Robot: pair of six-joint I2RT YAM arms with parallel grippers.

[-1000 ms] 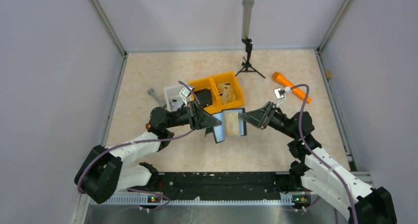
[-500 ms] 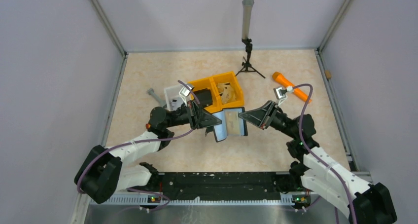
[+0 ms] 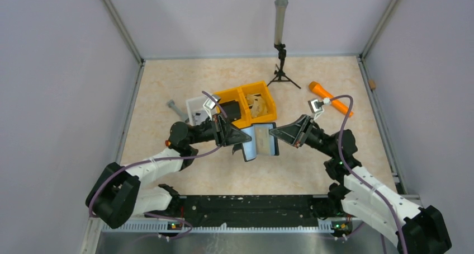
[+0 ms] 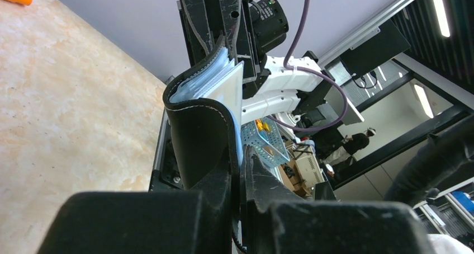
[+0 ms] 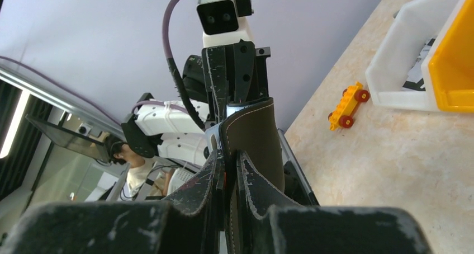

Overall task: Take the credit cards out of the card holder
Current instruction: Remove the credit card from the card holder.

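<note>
The card holder (image 3: 260, 142) hangs open above the table between both grippers, its pale grey-blue lining facing up. My left gripper (image 3: 246, 137) is shut on its left edge, the black cover (image 4: 201, 131) pinched between the fingers. My right gripper (image 3: 273, 132) is shut on its right edge, where a stitched dark flap (image 5: 251, 136) runs between the fingers. A white credit card (image 4: 233, 89) sits in the lining slots (image 4: 204, 83). Whether the right fingers also pinch a card I cannot tell. In each wrist view the other gripper stands at the holder's far end.
Orange bins (image 3: 249, 103) and a white bin (image 3: 195, 106) stand just behind the holder. A grey bolt (image 3: 174, 107) lies to the left, an orange tool (image 3: 330, 97) at the back right, a small tripod (image 3: 279, 69) at the back. A yellow toy car (image 5: 347, 104) lies near the white bin.
My right gripper has closed its fingers onto the holder's right edge and edged slightly left. The left gripper and the holder have stayed put.
</note>
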